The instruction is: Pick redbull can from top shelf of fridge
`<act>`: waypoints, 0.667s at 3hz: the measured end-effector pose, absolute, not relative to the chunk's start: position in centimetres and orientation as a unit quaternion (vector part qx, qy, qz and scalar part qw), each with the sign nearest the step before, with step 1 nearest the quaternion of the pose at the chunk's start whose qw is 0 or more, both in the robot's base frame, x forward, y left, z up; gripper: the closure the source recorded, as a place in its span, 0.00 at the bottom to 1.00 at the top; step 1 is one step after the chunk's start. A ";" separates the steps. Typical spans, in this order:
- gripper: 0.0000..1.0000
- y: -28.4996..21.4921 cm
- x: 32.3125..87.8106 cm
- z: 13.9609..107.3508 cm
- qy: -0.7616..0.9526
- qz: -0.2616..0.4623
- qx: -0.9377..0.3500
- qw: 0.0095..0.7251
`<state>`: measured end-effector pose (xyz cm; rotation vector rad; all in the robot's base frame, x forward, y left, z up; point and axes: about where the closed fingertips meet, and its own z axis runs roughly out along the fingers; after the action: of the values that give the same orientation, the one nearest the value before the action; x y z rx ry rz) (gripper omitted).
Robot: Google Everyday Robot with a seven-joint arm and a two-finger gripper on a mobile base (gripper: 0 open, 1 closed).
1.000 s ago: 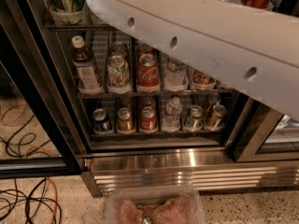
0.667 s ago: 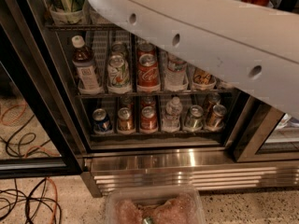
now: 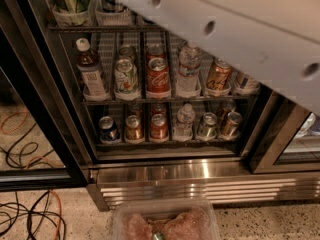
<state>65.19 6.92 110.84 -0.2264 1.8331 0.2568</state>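
Across the upper right, the white arm (image 3: 240, 39) hides much of the fridge (image 3: 165, 171) — its gripper lies past the top edge, state impossible to tell. At upper left the top shelf (image 3: 75, 29) is cut off — no redbull can discernible.

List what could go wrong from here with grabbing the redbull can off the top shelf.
1. The white arm covers most of the top shelf. The gripper is out of view and I cannot spot the redbull can, so a wrong grab seems possible.
2. The cup holders that do show stand side by side, so reaching in could knock a neighbouring item.
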 end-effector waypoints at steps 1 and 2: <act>1.00 4.8 63.1 112.4 0.793 0.125 -0.114 0.585; 1.00 5.4 62.2 111.9 0.798 0.132 -0.135 0.573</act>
<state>62.23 5.36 111.94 -0.3154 1.8699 0.3097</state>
